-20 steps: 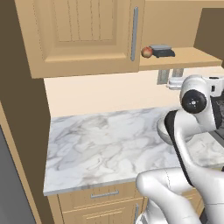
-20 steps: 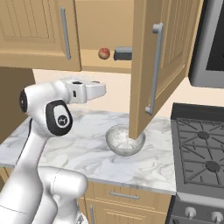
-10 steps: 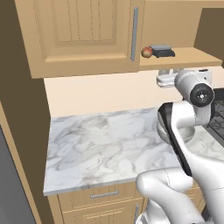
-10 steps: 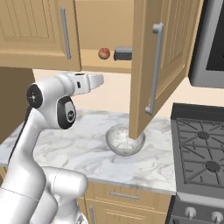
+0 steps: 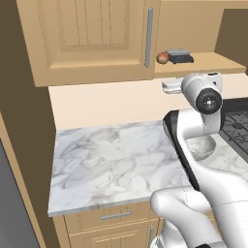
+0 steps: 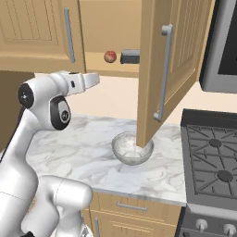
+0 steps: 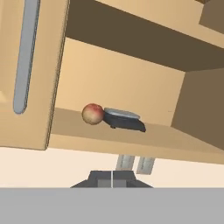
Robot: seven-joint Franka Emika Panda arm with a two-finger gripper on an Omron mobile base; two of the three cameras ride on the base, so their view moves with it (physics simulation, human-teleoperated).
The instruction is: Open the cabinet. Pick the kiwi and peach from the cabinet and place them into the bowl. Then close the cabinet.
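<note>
The peach (image 7: pixel 92 113) sits on the cabinet (image 6: pixel 115 69) shelf, just left of the block.

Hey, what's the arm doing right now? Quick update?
Gripper shut, empty, below the open cabinet. Peach on shelf beside dark block. Bowl on counter, under the open door.

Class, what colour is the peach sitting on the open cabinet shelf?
The peach is reddish-orange with a paler yellowish patch, clearest in the hand view.

Light-wood cabinet shelf (image 7: pixel 144 139) bearing a small reddish-orange peach (image 7: pixel 92 114) beside a flat dark grey block (image 7: pixel 124 119), white marble counter (image 6: pixel 83 152) carrying a speckled grey bowl (image 6: pixel 131 149)
</note>
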